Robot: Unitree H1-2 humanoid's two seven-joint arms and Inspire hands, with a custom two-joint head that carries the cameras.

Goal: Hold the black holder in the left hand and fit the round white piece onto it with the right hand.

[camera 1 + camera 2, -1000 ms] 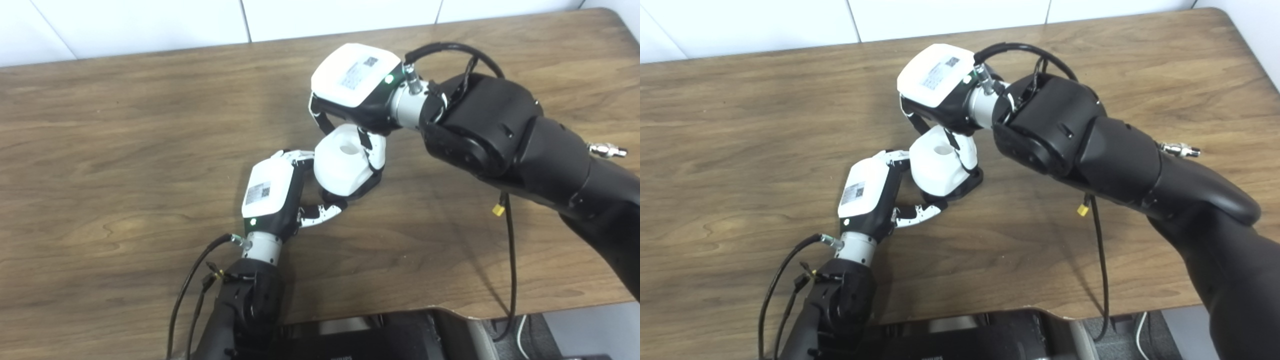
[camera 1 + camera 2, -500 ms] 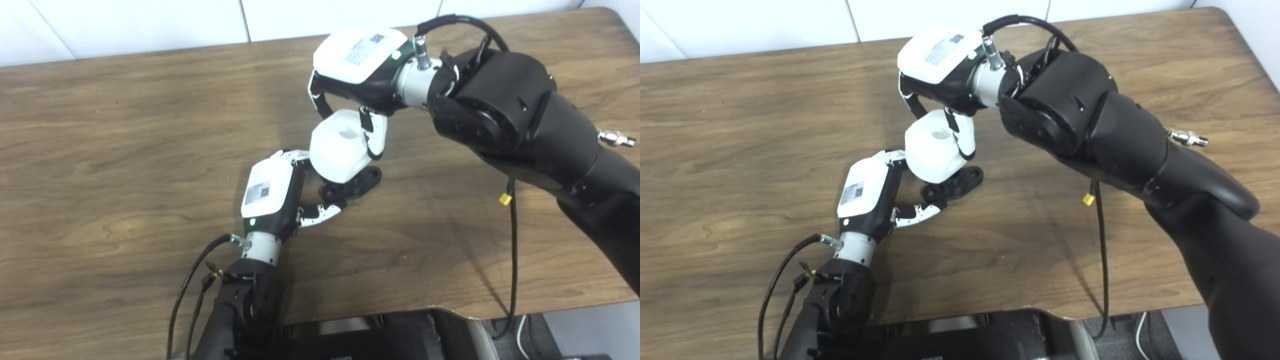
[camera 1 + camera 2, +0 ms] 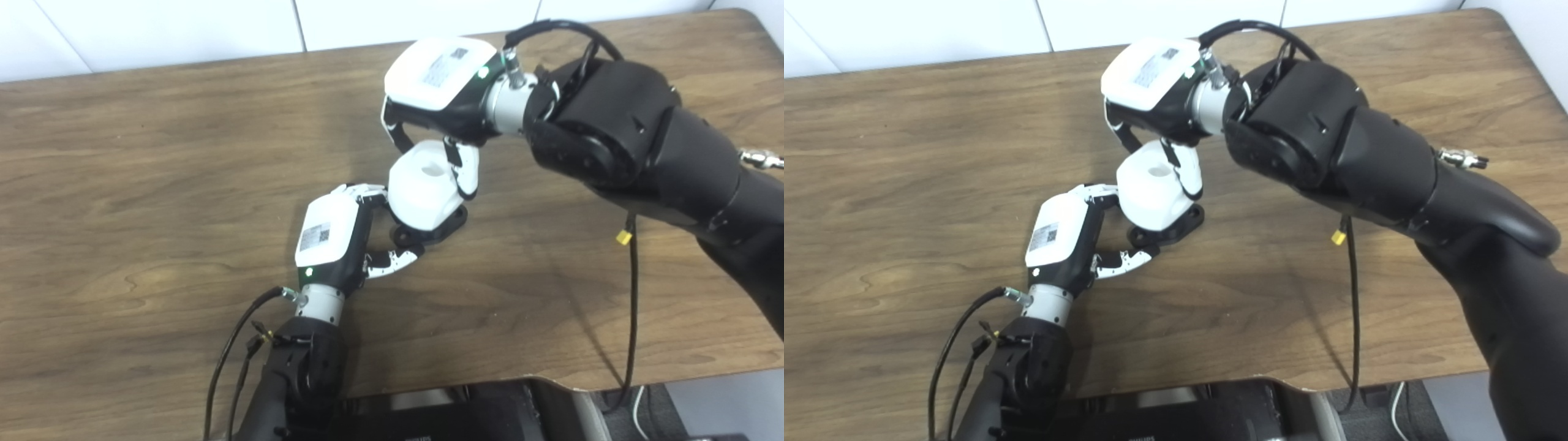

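Note:
The round white piece (image 3: 425,193) has a hollow in its top and rests tilted over the black holder (image 3: 452,218), hiding most of it. My right hand (image 3: 441,86) reaches down from above and is shut on the white piece, fingers on both of its sides. The holder lies on the wooden table (image 3: 153,184). My left hand (image 3: 331,239) sits just left of the holder. Its fingers (image 3: 367,193) and thumb (image 3: 395,260) hold the holder between them.
A black cable with a yellow tag (image 3: 623,237) hangs from my right arm over the table's right half. Another cable (image 3: 236,343) loops beside my left wrist. The table's front edge (image 3: 490,383) runs close below, with dark equipment (image 3: 429,419) under it.
Half a second ago the right hand held the white piece raised with the holder exposed. It has since come down and slightly right onto the holder. The left hand has not moved.

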